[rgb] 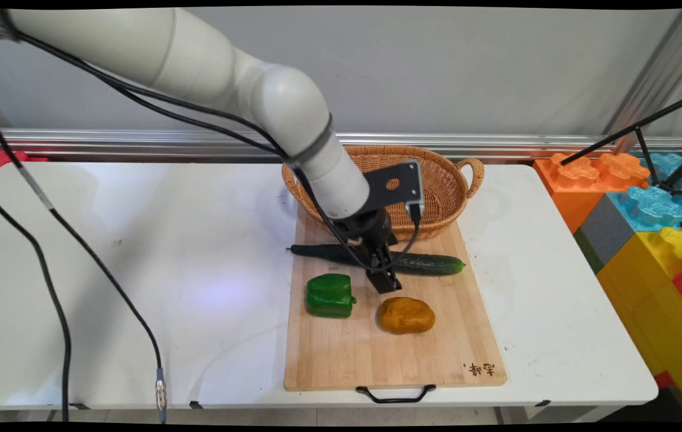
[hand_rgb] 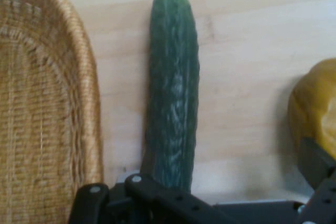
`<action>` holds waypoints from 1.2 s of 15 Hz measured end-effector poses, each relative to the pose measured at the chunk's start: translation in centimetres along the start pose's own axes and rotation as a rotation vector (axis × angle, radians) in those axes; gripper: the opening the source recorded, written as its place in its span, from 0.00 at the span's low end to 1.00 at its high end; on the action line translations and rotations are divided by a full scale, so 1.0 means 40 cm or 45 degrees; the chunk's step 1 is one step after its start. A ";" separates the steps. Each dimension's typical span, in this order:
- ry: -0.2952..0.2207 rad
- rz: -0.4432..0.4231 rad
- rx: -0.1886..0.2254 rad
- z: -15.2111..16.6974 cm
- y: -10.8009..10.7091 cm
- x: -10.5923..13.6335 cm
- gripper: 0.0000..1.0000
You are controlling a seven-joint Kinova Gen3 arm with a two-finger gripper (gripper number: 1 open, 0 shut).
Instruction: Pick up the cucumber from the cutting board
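Gripper (rgb: pixel 384 277) lowered over the cucumber (rgb: pixel 430 263) on the cutting board (rgb: pixel 376 354).

In the hand view the jaws are seen spread wide, one finger (hand_rgb: pixel 157 195) low at 7 o'clock and the other (hand_rgb: pixel 317 163) at 4 o'clock, with the cucumber (hand_rgb: pixel 173 93) lying between them, nothing pinched. In the main view the cucumber is laid across the board's far part, just before the wicker basket (rgb: pixel 442 180) at 12 o'clock. A green pepper (rgb: pixel 330 294) is placed at 8 o'clock of the gripper, a brown potato (rgb: pixel 406 315) at 5 o'clock. The board rests on the white bench (rgb: pixel 137 270).
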 end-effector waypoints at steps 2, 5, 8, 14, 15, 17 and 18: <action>0.006 0.041 0.016 0.019 0.004 0.008 1.00; 0.017 0.117 0.054 0.042 0.011 0.020 1.00; 0.018 0.167 0.086 0.057 0.017 0.023 1.00; -0.006 0.230 0.124 0.098 0.042 0.012 1.00; -0.009 0.234 0.129 0.103 0.045 0.011 1.00; -0.013 0.240 0.139 0.113 0.049 0.010 1.00; -0.014 0.243 0.145 0.118 0.051 0.009 1.00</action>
